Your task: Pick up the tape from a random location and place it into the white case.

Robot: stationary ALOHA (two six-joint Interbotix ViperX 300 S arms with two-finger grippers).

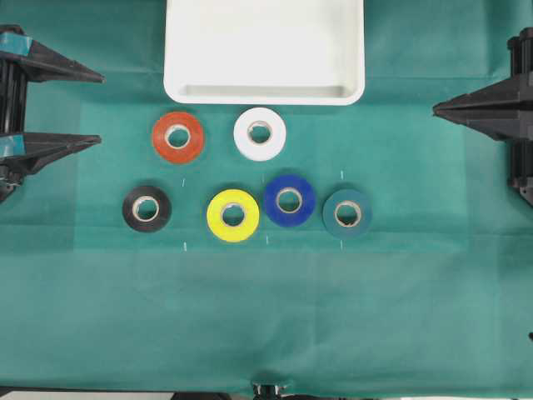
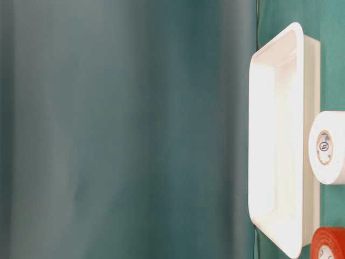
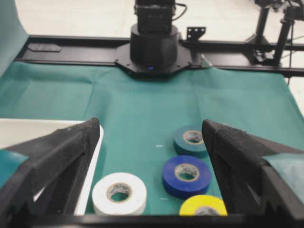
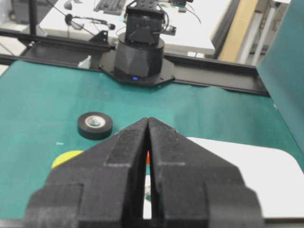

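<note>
My left hand (image 1: 98, 110) stood at the left edge of the green counter (image 1: 266, 317), its two black fingers (image 1: 62, 65) spread wide apart with nothing between them. My right hand (image 1: 436, 107) waited at the right edge, its fingers pressed together to a single point and holding nothing; the right wrist view showed only a thin slit between them. Both hands were well apart from the rolls. The white tape (image 1: 260, 133) lay flat on the counter just in front of the white case (image 1: 265, 90), close to the case's near rim but not touching it, about at the case's middle. The case sat at the far middle of the counter. An orange roll (image 1: 177, 137) lay to the left of the white tape, also near the case's front rim. A second row sat nearer: a black roll (image 1: 146, 208) at the left, then a yellow roll (image 1: 233, 215) touching a blue roll (image 1: 289, 200), then a dark teal roll (image 1: 347, 213) just beside the blue one at the right. From my left wrist I saw the white tape (image 3: 119, 193) low between my open fingers, beside the case's rim (image 3: 90, 183).
</note>
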